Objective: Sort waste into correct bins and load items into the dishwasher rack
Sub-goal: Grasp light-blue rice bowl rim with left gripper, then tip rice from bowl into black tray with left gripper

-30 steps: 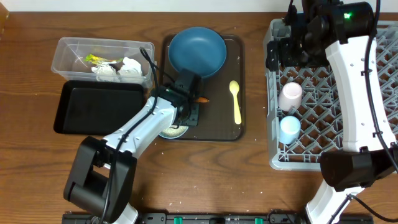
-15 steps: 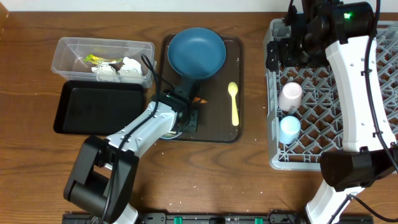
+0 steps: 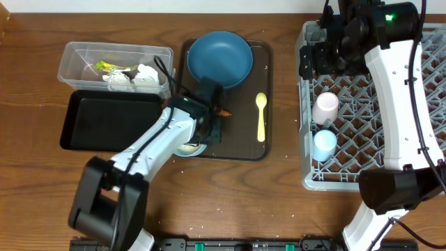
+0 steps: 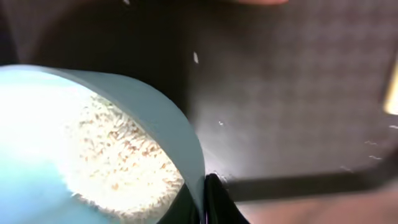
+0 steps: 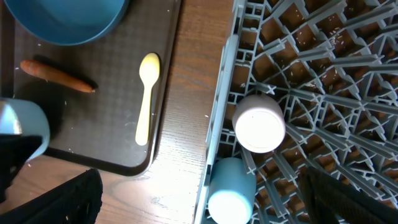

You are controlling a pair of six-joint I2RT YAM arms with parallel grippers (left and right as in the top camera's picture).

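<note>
Two arms are at the table [image 3: 35, 195]. The left gripper [image 3: 206, 132] is clenched on the rim of the bowl [image 4: 37, 124]; in the left wrist view one finger [image 4: 215, 194] presses against the outside of the bowl wall. The bowl holds rice [image 4: 118, 155] and sits at the near left corner of the brown serving tray [image 3: 240, 143]. A few loose grains [image 4: 196, 57] lie on the tray surface.

The right gripper [image 3: 310, 61] hangs over the far left part of the rack [image 3: 390, 104] with its jaws spread wide and nothing between them.

On the serving tray, the plate [image 3: 220, 58] lies at the far end, the spoon [image 3: 262, 116] lies along the right side, and the carrot [image 5: 56, 75] lies between plate and bowl.

In the rack, the pink cup [image 3: 325, 107] and the blue cup [image 3: 325, 144] stand near the left wall.

The clear tub [image 3: 77, 52] holds napkins [image 3: 136, 77] and a wrapper [image 3: 106, 67]. The black tray [image 3: 115, 122] lies just beside the tub, on its near side.
</note>
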